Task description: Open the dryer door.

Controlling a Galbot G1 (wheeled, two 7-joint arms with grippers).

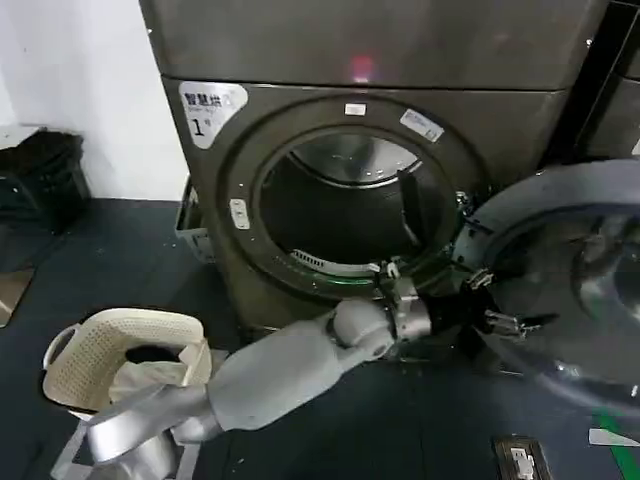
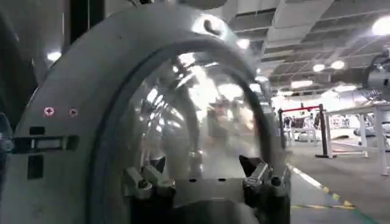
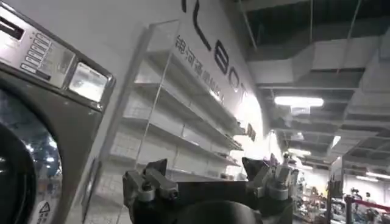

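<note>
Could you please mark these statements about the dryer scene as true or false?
1. The door is swung open to the robot's right. True.
2. The drum opening is full of laundry. False: it looks dark and empty.
3. The left gripper is at the open door's inner side. True.
4. The dryer carries a label marked "3". False: the white label reads "1".
5. A basket stands on the floor to the robot's left of the dryer. True.
6. The right gripper clamps the door. False: it is open, holding nothing.
</note>
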